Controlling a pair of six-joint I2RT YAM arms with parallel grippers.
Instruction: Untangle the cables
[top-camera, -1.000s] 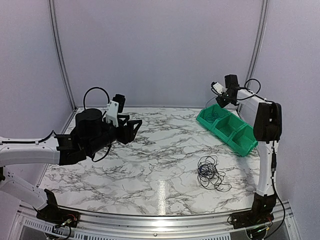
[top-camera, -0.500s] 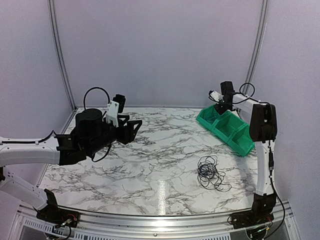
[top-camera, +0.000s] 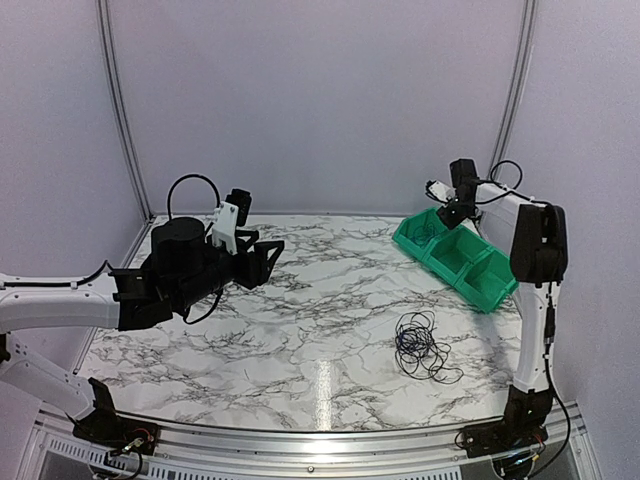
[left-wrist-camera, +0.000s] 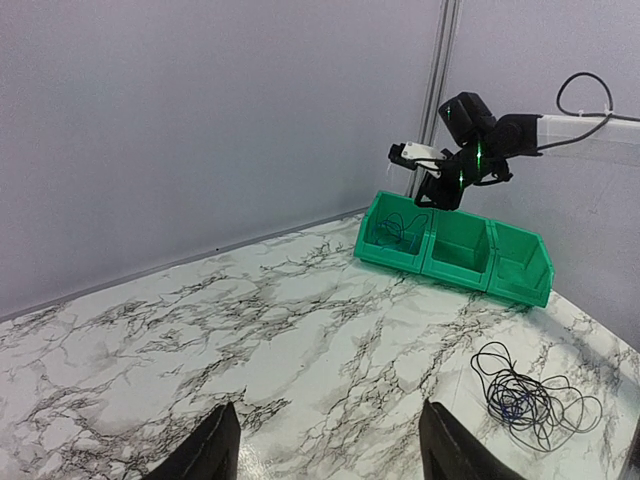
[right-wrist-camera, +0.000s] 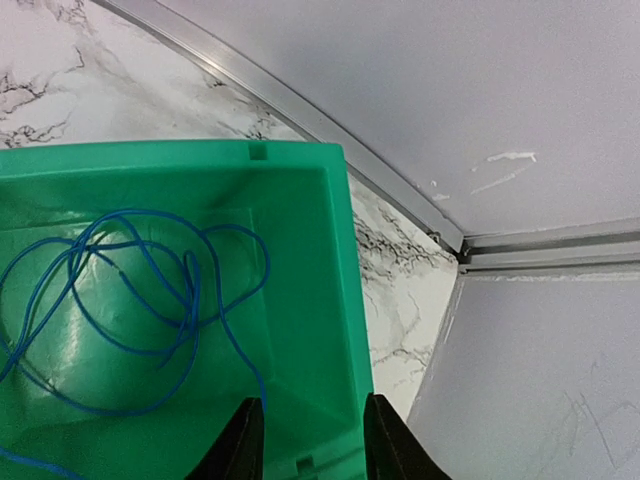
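- The right pincer hangs over the green bin with its tips pointing down. Its two fingers stand moderately apart with nothing gripped between them.
- Just below that pincer and a little to one side, a loose blue cable lies in several overlapping loops. It rests on the floor of the bin's end compartment (the one farthest from the arm bases) and touches neither finger.
- The left pincer is held well above the marble table and points across it towards the bin. Its fingers are spread wide and hold nothing.
- The other cables lie in one loose heap flat on the table. They are ahead of the left pincer and off to its right, well apart from it.
- From the right pincer, that heap sits on the bare marble on the nearer side of the bin, towards the right arm's base. It is also well apart from this pincer.
- The heap is mostly thin black loops with a small blue coil near its middle (how the strands cross is too fine to make out).
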